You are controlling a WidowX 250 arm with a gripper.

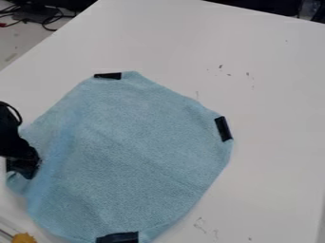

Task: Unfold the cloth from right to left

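At the left edge of the camera view we see the black two-finger claw (24, 165), over the near side of the light blue, finely textured fabric cloth (139, 152). We cannot tell how far open the claw is, nor whether it has hold of the fabric. Just below the claw, the cloth's edge is bunched and uneven. Just to the claw's right, a smoother, brighter blue band runs down the cloth at a slant. Beyond this band the cloth spreads broadly over the white, smooth-topped table (273, 95), mostly flat, with faint creases and a rounded, uneven outline.

Three black rectangular patches sit along its border: the upper patch (108, 76) above and to the right of the claw, the lower patch (117, 237) below and to the right, and the far patch (223, 129) across the cloth from it. Below the claw, near the bottom left corner, we see a small yellow-orange object (24, 238). Well above the claw, thin dark cables (47, 20) lie past the table's edge. Small dark marks dot the tabletop on the cloth's far side.
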